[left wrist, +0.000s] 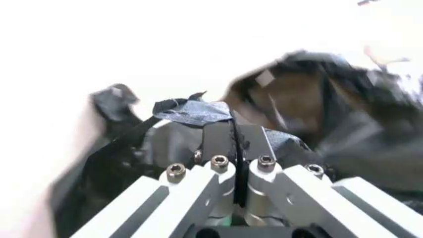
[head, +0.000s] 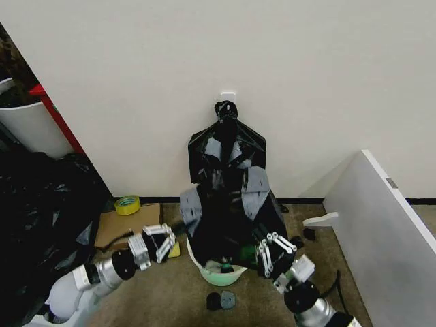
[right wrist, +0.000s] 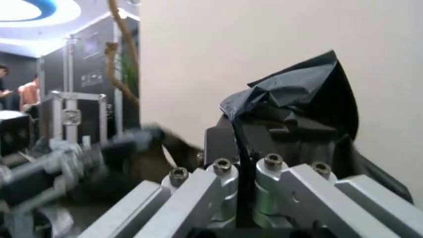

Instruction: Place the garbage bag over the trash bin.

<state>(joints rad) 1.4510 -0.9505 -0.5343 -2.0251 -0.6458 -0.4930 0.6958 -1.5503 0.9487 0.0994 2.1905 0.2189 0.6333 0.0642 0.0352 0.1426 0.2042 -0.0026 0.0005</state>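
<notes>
The garbage bag is glossy black and hangs spread between my two grippers, draped down over the trash bin. Of the bin I see just the cream rim and a pale green part below the plastic. My left gripper is shut on the bag's left edge, and the left wrist view shows the pinched garbage bag at the left gripper. My right gripper is shut on the right edge. In the right wrist view the garbage bag bunches above the right gripper.
A knotted bundle of black bags hangs on the wall behind. A yellow tape roll and cardboard lie to the left, beside a black plastic heap and a white cylinder. A white board leans at the right.
</notes>
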